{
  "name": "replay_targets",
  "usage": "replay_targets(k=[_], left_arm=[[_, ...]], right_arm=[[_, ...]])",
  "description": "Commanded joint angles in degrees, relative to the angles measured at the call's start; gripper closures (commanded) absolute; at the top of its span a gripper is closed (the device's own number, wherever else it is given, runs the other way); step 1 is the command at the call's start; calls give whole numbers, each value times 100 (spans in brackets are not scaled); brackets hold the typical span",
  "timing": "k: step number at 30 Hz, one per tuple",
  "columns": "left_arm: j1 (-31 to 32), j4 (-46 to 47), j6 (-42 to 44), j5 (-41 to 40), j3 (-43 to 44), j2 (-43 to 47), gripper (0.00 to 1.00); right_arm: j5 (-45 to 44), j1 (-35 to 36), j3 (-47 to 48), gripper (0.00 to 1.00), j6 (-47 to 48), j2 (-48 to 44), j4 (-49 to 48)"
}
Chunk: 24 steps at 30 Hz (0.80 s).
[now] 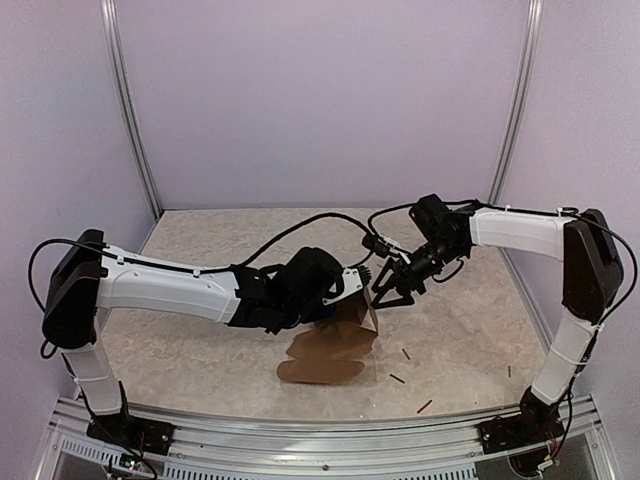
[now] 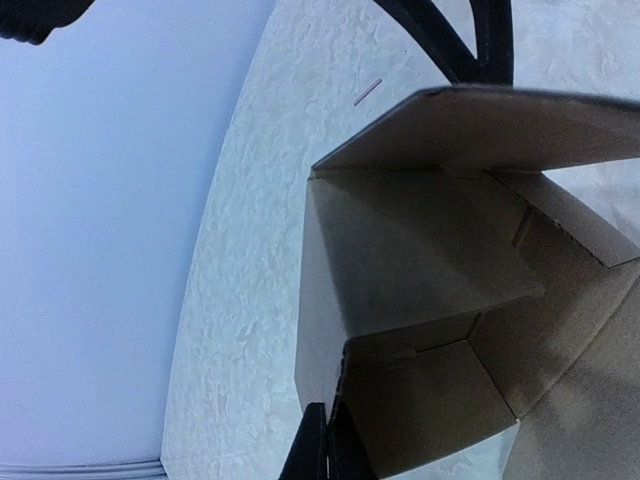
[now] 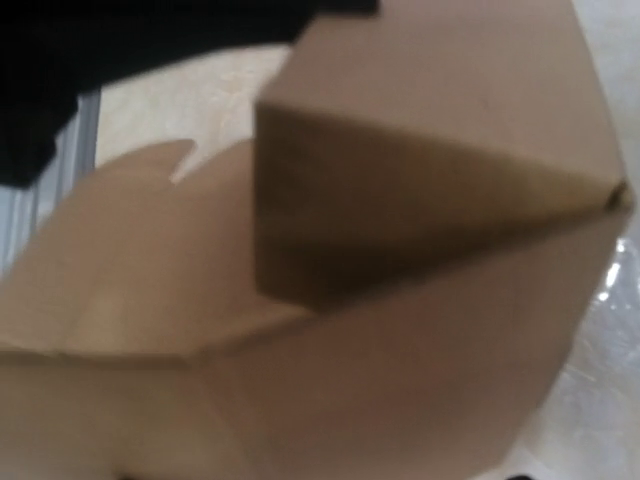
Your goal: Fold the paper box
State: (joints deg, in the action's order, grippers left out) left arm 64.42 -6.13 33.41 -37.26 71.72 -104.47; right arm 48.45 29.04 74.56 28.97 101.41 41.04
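Your box (image 1: 335, 345) sits on the table (image 1: 460, 330) near the middle, a little toward the near edge, between the two arms. It is only half folded: one rounded part lies flat on the table toward you, and the rest stands up from it as walls and flaps.

Your left claw (image 1: 348, 296) reaches in from the left and meets the upper left of the standing part. In the left wrist view its fingers (image 2: 322, 450) are pressed together on the thin edge of one upright wall, so it is clamped on the box (image 2: 420, 260), with the folded panels opening up and to the right of the tips.

Your right claw (image 1: 388, 295) is just beside the box's top right corner, coming in from the right, close to the left claw. The right wrist view is filled with blurred cardboard (image 3: 400, 300), very near the lens, and its own fingers don't show there. You can tell from the top view that this claw is apart, not closed on a flap.

A few dark sticks (image 1: 397, 378) lie on the table right of the box
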Motion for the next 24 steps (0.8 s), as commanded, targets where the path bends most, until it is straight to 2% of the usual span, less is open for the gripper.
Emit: replay_targets(k=[1, 8, 13, 21, 24], left_arm=[[-8, -385, -475, 261, 305, -167, 100], [-23, -933, -1237, 640, 802, -221, 100], [-58, -1346, -1705, 845, 1131, -296, 100], [-208, -1815, -2416, 1296, 1420, -355, 100], [-301, -1935, -2669, 1583, 1478, -342, 100]], right_arm=[[300, 62, 219, 22, -223, 116, 85], [-233, 247, 273, 20, -832, 9, -546], [-435, 416, 383, 18, -1053, 30, -634], [-1429, 612, 30, 15, -1557, -455, -1255], [-1372, 629, -100, 5, -1587, -554, -1327]])
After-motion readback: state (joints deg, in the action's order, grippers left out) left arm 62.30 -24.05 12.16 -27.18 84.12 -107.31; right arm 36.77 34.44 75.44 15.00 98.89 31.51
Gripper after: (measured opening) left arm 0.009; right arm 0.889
